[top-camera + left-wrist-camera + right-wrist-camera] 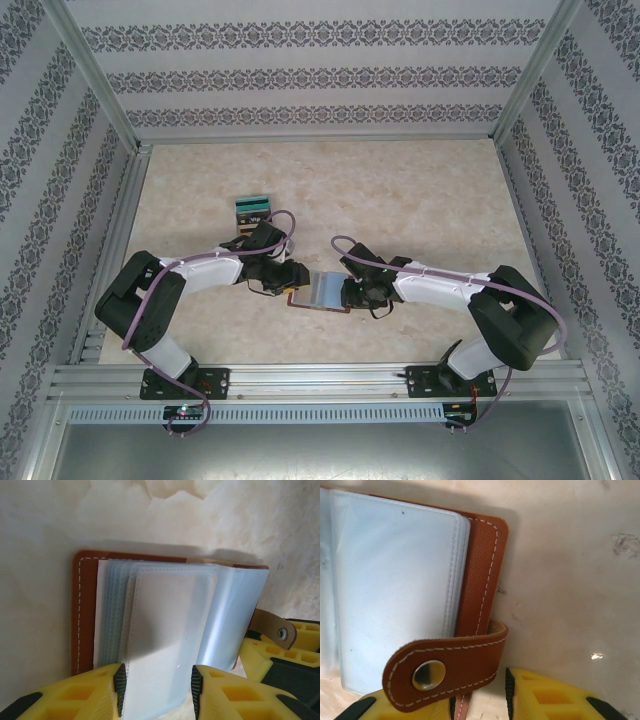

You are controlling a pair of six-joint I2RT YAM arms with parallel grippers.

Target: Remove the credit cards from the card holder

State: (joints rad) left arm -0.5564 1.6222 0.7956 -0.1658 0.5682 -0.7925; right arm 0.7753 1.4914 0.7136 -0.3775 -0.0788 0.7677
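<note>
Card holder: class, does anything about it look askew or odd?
The card holder has its snap tab folded back across the blue-grey sleeves instead of lying flat, and one sleeve bows up, squeezed by the left tool. No damage shows.

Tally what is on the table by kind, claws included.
Card holder: 1
Pile of cards: 1, the cards in it too small to count
Claws: 2, left claw and right claw
Total: 4

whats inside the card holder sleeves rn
In the open card holder a pale card shows through the left top clear sleeve; the right one looks empty. The sleeves stacked underneath are covered, so whether any holds a card cannot be told.
</note>
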